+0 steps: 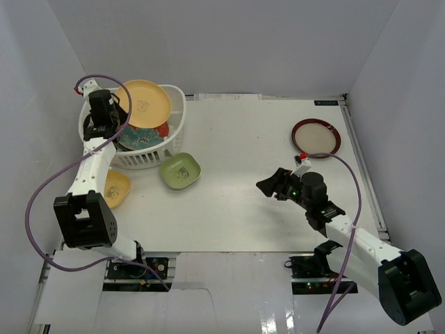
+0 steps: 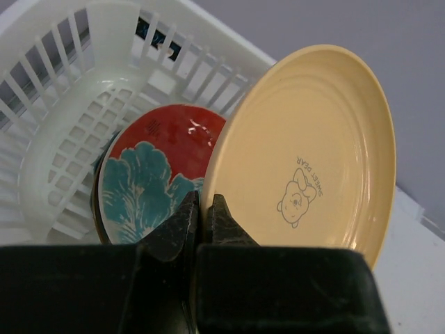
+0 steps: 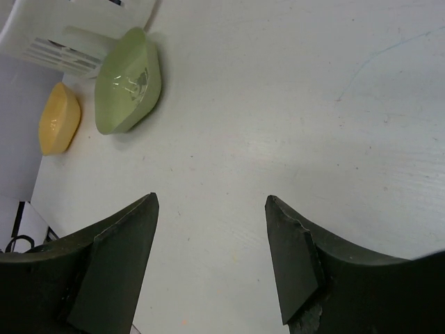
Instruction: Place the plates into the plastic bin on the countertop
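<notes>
Clamping, left: the left gripper (image 2: 205, 217) is clenched on the lower rim of the yellow plate (image 2: 306, 153). Its black fingers are pressed almost together, with only the thin rim between them.
Yellow plate: large and round, in a glossy pale-yellow glaze. Concentric rings are moulded inside, and a small bear outline with lettering is printed in the well. It is held tilted on edge over the back of the plastic bin (image 1: 142, 158), with its upper rim raised above the bin wall.
Plastic bin: white, with slotted sides, a grid floor and rounded corners. It is set at the far left of the countertop (image 1: 243, 209).
Floral plate (image 2: 160, 167): shiny red glaze with a teal flower pattern. It is stood on edge inside the bin, just beside the yellow plate. Darker dish edges are seen behind it, but how many cannot be told.
Right gripper (image 3: 211, 202): the jaws are spread wide with nothing between them. It is hung over bare countertop.
Green dish (image 1: 180, 170): small and squarish with rounded corners, in a pale green gloss. It is laid on the countertop just outside the bin's near-right corner.
Small yellow dish (image 1: 117, 189): a similar rounded shape in orange-yellow. It is on the countertop near the bin's front wall and partly hidden by the left arm (image 1: 94, 170).
Maroon-rimmed plate (image 1: 316, 136): round, with a beige centre and a dark red rim. It is laid flat at the far right, well apart from the bin and beyond the right gripper.
Countertop finish: flat matte white, faintly scuffed.
</notes>
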Controlling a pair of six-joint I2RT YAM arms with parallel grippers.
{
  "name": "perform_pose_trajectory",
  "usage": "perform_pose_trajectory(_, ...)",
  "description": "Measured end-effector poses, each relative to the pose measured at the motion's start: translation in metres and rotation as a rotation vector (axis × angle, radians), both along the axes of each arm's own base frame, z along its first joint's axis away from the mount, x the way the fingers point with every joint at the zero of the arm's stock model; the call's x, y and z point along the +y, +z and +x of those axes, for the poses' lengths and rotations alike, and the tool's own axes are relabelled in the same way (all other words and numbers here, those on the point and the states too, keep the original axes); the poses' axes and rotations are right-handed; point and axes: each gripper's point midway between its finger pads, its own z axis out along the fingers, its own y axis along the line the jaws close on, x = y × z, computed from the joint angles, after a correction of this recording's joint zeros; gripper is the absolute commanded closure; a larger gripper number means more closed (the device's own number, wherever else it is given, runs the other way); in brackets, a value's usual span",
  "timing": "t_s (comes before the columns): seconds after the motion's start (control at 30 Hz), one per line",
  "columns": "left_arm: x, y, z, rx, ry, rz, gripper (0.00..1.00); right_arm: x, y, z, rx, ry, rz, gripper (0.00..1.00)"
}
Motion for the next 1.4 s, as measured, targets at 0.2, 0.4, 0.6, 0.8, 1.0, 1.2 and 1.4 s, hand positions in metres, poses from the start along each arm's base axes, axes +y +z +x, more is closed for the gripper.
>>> perform_pose_trajectory(0.2,0.021,-0.071,0.01,0.159,0.09,0.054,0.98,-0.001,-0.011,-0.005,0.024,0.005,-0.01,0.31)
perform_pose_trajectory(0.4,0.04,-0.103,0.002,0.225,0.182,0.117,0.96,-0.001,-0.013,-0.005,0.03,0.005,-0.014,0.31)
perform_pose_trajectory(0.6,0.049,-0.092,0.008,0.182,0.218,0.152,0.46,-0.002,-0.02,-0.005,0.054,0.0,-0.023,0.15)
perform_pose_trajectory(0.8,0.044,-0.088,0.014,0.128,0.21,0.111,0.04,-0.005,-0.033,0.004,0.103,-0.037,-0.051,0.07)
perform_pose_trajectory(1.0,0.029,-0.097,0.002,0.129,0.165,0.041,0.02,-0.022,-0.018,0.037,0.103,-0.166,-0.027,0.09)
perform_pose_trajectory(1.2,-0.016,-0.034,-0.029,-0.056,0.017,-0.089,0.02,-0.107,-0.009,0.088,0.117,-0.491,0.065,0.09)
perform_pose_trajectory(1.4,-0.169,0.049,-0.091,-0.304,-0.514,-0.187,0.02,-0.194,-0.041,0.107,0.205,-0.819,0.074,0.11)
